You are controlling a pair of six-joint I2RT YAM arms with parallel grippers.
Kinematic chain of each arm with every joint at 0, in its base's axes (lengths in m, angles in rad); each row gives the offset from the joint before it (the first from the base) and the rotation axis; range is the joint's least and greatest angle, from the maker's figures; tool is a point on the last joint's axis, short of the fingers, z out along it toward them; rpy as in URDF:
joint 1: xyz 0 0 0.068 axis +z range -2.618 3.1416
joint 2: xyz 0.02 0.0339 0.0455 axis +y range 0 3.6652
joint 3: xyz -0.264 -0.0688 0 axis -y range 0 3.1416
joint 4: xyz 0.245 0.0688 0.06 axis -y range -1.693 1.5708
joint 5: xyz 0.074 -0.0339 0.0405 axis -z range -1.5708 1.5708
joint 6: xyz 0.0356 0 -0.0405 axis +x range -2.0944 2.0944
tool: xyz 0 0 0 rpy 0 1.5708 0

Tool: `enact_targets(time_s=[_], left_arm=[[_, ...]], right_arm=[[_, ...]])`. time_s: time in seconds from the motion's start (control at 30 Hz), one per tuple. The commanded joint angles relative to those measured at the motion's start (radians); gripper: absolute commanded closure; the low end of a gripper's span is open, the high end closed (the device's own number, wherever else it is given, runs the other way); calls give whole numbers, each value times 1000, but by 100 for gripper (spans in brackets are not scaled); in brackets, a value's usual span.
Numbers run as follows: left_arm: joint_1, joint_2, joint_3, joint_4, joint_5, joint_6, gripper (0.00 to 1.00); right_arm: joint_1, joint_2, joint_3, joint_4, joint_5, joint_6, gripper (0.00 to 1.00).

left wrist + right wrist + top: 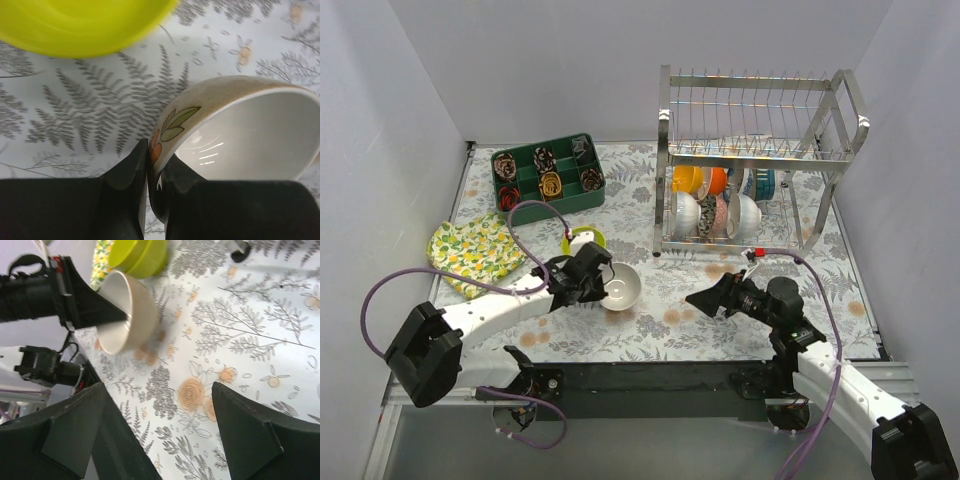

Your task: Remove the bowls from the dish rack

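Observation:
My left gripper [600, 283] [156, 165] is shut on the rim of a beige bowl [622, 286] [250, 130] [127, 310] with a white inside and a leaf pattern, held roughly upright just above the tablecloth. A lime-green bowl [586, 239] [85, 25] [142, 255] sits right behind it. The chrome dish rack [750, 152] stands at the back right. Its lower tier holds several bowls on edge, among them an orange one [688, 180] and a white one [686, 215]. My right gripper [705, 298] [160, 425] hangs open over the cloth in front of the rack, holding nothing.
A dark green compartment tray [548, 172] with small round items stands at the back left. A lemon-patterned cloth [475, 250] lies at the left, partly under my left arm. Walls close in on three sides.

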Motion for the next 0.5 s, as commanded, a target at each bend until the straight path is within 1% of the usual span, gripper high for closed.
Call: enact_targets(time_s=[0.0,0.07,0.13,0.17,0.2,0.27,0.37,0.4,0.47], left_arm=[[125,-64,7,-70,28,47,100],[159,-57,5,-76,46,68,100],[216,-41,-2,-75,78,92,100],[230,-31,-4,-73,122,99,100],[252,-11,-8,-67,136,102,99],[265,14,-10,-64,166,112,95],[277,33,-5,-67,183,120,80],[279,20,-2,-68,186,122,72],[280,2,-2,-70,186,122,67]], right_arm=[[-4,-30,76,-142,85,-120,5],[-2,-45,84,-182,113,-142,5],[-2,-55,102,-225,145,-160,5],[-2,-56,110,-237,156,-168,5],[-4,-56,117,-254,168,-192,5],[-2,-55,139,-287,197,-212,5],[-2,-47,177,-343,248,-263,4],[-2,-46,188,-355,262,-286,4],[-2,-41,217,-386,302,-307,4]])
